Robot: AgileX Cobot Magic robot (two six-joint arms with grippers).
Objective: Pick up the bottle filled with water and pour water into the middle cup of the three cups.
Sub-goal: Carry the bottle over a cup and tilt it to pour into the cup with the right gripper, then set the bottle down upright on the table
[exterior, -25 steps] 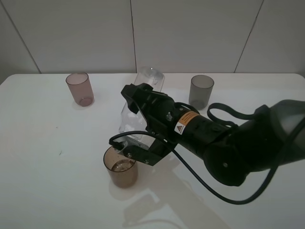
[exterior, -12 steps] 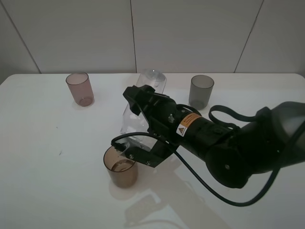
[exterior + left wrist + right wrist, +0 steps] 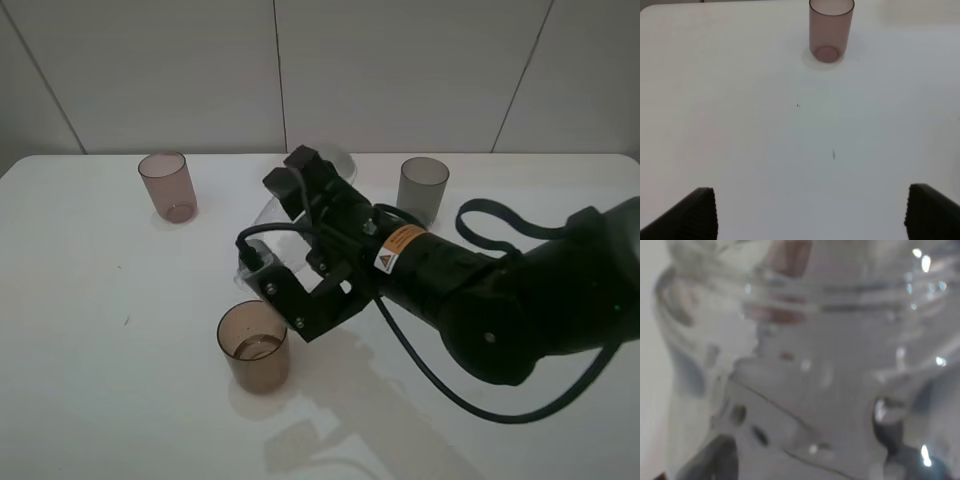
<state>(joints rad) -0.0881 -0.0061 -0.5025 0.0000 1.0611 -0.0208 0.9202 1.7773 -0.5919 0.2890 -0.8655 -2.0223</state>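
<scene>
The clear bottle hangs tilted above the table, its mouth pointing down-left, above and just behind the middle cup. That brown cup holds a little water at its bottom. My right gripper is shut on the bottle's body, and in the right wrist view the bottle fills the frame in a blur. The pinkish cup stands at the back left and the dark grey cup at the back right. My left gripper is open, well short of the pinkish cup.
The white table meets a pale tiled wall along its far edge. My right arm and its cable stretch across the table's right half. Tiny dark specks mark the surface.
My right gripper has rotated the bottle, so its mouth has risen away from the brown cup's rim. The cups have not moved.
</scene>
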